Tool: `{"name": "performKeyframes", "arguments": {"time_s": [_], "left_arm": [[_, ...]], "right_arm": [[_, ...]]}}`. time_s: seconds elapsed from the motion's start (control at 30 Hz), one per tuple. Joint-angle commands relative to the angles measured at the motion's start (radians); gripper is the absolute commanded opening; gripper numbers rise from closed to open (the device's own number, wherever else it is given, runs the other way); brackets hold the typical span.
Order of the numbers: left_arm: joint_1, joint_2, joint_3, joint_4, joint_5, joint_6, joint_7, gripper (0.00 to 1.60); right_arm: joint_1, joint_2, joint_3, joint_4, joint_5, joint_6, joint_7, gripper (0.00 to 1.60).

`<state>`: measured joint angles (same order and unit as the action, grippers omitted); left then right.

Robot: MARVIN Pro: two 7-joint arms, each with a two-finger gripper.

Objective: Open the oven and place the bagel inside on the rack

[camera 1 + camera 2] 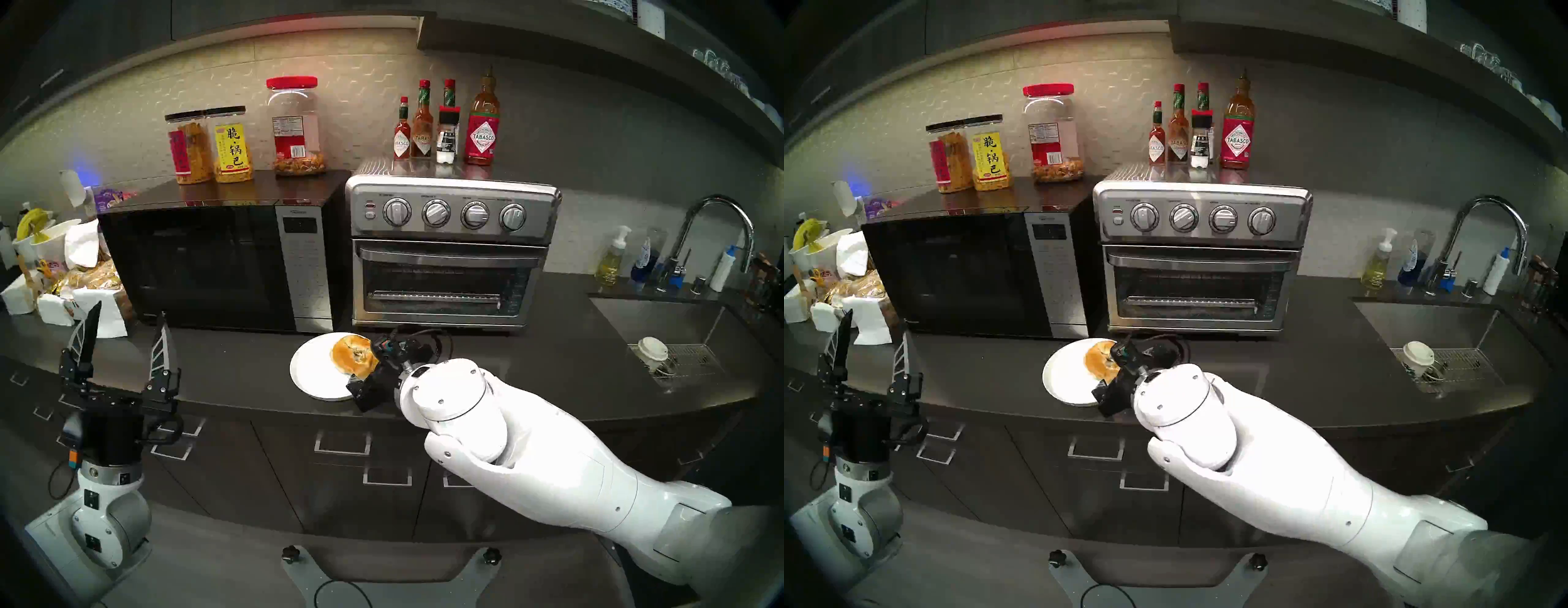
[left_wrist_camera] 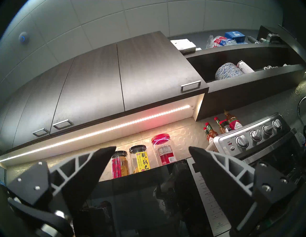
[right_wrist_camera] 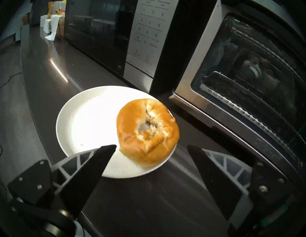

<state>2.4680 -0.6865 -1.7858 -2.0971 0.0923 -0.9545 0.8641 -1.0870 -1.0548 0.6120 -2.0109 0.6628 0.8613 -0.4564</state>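
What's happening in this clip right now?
The right gripper hangs open just short of the bagel, which lies untouched on a white plate on the counter in front of the toaster oven. The oven door is shut, with the rack visible through the glass. The left gripper is raised off to the side, open and empty.

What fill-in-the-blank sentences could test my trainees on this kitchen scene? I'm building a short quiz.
1. The bagel lies on a white ____.
2. The oven door is ____.
3. The oven has ____ round knobs.
4. The fingers of the right gripper are spread ____, holding nothing.

Missing words: plate; closed; four; open
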Motion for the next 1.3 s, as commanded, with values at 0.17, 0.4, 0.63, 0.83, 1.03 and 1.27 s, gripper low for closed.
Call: {"name": "performKeyframes", "arguments": {"time_s": [0.17,0.4,0.63,0.83,1.03,1.27], "left_arm": [[-0.002,0.000,-0.006,-0.008,0.001,-0.001,0.001,1.60],[-0.002,0.000,-0.006,-0.008,0.001,-0.001,0.001,1.60],[-0.001,0.000,-0.007,-0.009,0.001,0.000,0.001,1.60],[-0.002,0.000,-0.006,-0.008,0.001,-0.001,0.001,1.60],[-0.002,0.000,-0.006,-0.008,0.001,-0.001,0.001,1.60],[-0.001,0.000,-0.007,-0.009,0.000,0.000,0.001,1.60]], "right_arm": [[-0.023,0.117,0.065,-0.153,0.040,-0.001,0.043,1.60],[-0.069,0.159,0.110,-0.238,0.045,-0.079,0.047,1.60],[-0.109,0.158,0.147,-0.204,0.057,-0.202,0.056,1.60],[-0.157,0.224,0.231,-0.251,0.074,-0.291,0.068,1.60],[-0.219,0.283,0.318,-0.261,0.135,-0.383,0.099,1.60],[-0.258,0.299,0.300,-0.228,0.116,-0.439,0.128,1.60]]}}
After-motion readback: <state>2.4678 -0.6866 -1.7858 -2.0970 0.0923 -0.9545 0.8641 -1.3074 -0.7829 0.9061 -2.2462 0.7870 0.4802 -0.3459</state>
